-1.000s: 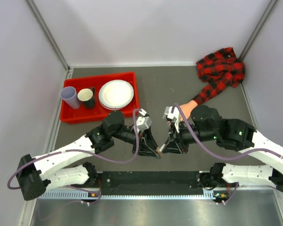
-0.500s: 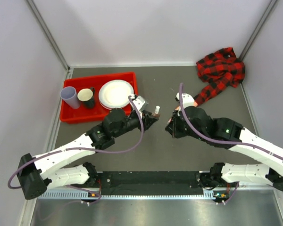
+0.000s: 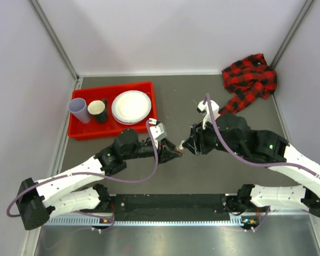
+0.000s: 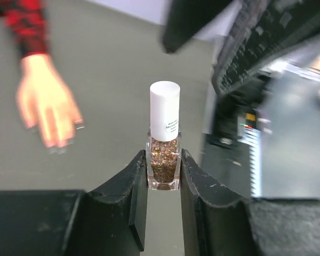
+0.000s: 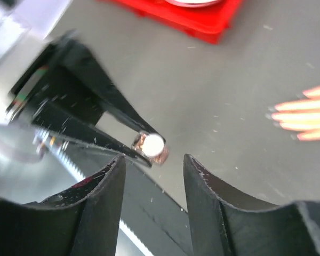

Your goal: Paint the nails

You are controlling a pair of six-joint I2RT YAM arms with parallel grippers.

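both arms have swung nose to nose: left gripper (image 4: pixel 164 178) clamps the polish bottle (image 4: pixel 164 160), right gripper (image 5: pixel 153 159) jaws stand apart facing its cap; the nails (image 4: pixel 61 141) lie beyond, on the mannequin hand (image 4: pixel 45 104).

A robot lab cell: plain white panels (image 3: pixel 176 32) on metal posts (image 3: pixel 54 37) enclose a grey table (image 3: pixel 176 101) (black mounting rail (image 3: pixel 170 205) along its near edge).
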